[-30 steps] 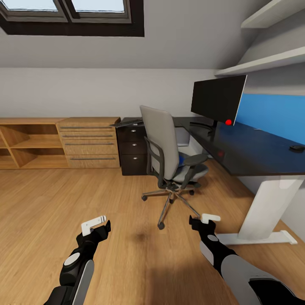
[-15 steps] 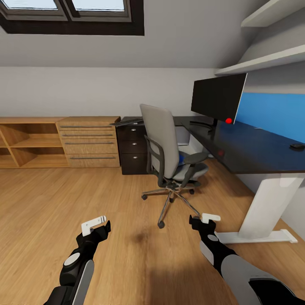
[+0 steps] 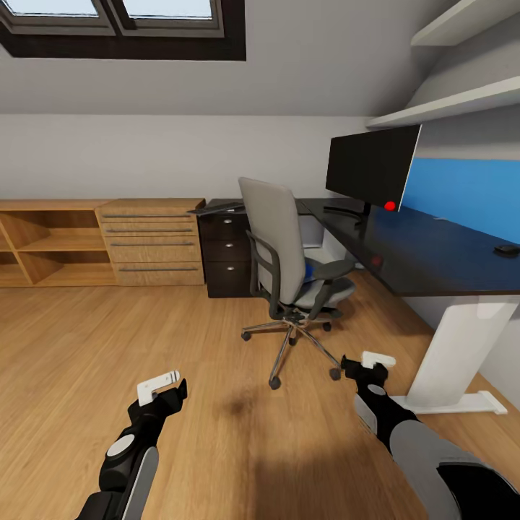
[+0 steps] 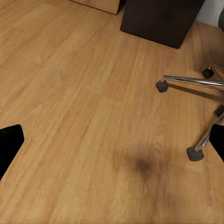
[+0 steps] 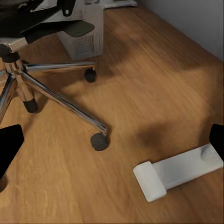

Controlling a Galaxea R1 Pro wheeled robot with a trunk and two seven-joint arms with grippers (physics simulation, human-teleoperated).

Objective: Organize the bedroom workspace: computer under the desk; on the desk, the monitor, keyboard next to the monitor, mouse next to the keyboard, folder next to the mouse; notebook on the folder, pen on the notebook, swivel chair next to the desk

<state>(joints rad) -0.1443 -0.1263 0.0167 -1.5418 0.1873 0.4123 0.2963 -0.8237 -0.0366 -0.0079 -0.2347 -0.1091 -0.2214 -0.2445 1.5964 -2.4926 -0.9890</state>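
The folder (image 3: pixel 309 272) lies on the chair (image 3: pixel 289 267) seat, ahead of the right gripper (image 3: pixel 368 367), which is nearer. Both grippers, the left gripper (image 3: pixel 162 390) too, are spread and hold nothing.

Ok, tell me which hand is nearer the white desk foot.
Right. The right hand hangs just beside the desk foot, between it and the chair. The left hand sits out over bare floor, on the chair's far side from the foot.
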